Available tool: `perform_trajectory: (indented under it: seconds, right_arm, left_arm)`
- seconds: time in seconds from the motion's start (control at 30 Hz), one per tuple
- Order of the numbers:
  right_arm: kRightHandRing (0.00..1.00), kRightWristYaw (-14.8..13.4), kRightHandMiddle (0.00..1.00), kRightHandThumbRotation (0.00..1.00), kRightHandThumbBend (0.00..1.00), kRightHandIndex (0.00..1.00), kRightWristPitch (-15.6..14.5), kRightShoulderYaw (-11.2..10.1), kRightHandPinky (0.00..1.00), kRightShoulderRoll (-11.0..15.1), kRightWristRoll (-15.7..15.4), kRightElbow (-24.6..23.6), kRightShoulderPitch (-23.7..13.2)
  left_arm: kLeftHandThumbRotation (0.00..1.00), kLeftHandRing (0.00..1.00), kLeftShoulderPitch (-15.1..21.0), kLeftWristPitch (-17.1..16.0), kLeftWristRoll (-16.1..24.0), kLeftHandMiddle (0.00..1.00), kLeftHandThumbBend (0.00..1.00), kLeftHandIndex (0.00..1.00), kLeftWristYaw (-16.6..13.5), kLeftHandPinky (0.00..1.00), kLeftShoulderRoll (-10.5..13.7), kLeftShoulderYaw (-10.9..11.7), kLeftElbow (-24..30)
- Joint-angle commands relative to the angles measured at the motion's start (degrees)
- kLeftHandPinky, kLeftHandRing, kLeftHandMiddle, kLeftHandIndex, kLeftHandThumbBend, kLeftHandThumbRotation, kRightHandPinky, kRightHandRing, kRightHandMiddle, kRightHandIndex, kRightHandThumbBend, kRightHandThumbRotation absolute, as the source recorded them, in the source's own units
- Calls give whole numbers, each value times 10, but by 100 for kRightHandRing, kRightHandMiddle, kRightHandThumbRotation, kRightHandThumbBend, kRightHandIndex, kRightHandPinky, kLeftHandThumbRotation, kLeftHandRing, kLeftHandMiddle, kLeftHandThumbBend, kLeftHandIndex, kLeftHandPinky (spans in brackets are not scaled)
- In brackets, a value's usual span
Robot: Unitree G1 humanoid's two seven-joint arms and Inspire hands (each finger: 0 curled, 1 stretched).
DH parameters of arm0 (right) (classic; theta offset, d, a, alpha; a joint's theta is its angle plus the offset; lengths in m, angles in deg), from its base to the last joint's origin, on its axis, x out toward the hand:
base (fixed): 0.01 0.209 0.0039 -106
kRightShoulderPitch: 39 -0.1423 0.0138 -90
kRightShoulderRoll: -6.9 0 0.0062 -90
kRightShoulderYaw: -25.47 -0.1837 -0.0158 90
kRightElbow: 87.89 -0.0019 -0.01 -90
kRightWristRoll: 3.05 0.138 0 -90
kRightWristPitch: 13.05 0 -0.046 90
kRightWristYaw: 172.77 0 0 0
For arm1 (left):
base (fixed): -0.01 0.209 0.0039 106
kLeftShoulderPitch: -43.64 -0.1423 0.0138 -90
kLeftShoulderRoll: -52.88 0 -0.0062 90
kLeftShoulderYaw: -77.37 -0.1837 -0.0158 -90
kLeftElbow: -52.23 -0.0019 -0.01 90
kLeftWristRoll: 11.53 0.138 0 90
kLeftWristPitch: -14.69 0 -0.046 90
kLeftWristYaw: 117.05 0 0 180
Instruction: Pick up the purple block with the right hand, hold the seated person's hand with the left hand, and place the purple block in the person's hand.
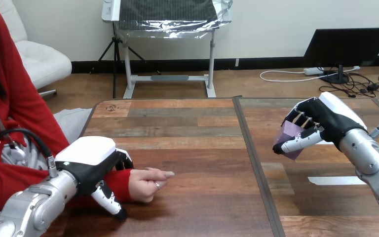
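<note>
The purple block is off the table at the right, pinched between the thumb and curled fingers of my right hand. At the left, the person's hand rests on the wooden table, its fingers loosely folded and pointing right. My left hand sits over the red-sleeved wrist. Its fingers curl down the far side and its thumb reaches down the near side, still open round the wrist. A wide stretch of table lies between the block and the person's hand.
A dark seam runs front to back between the two tabletop halves. A white strip of tape lies on the right half, below my right hand.
</note>
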Motion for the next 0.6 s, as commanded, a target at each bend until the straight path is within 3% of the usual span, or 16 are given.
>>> perform_trajectory:
  seconds: [0.0,0.57]
  right_arm:
    - [43,-12,46,0,83,49,5,-14,40,9,11,-24,-31]
    - [42,-9,46,0,83,49,2,-17,40,7,17,-25,-31]
  left_arm:
    - [20,70,24,12,4,72,93,70,-4,61,18,-7,-24]
    - [19,68,21,20,3,72,93,70,7,59,22,-4,-16]
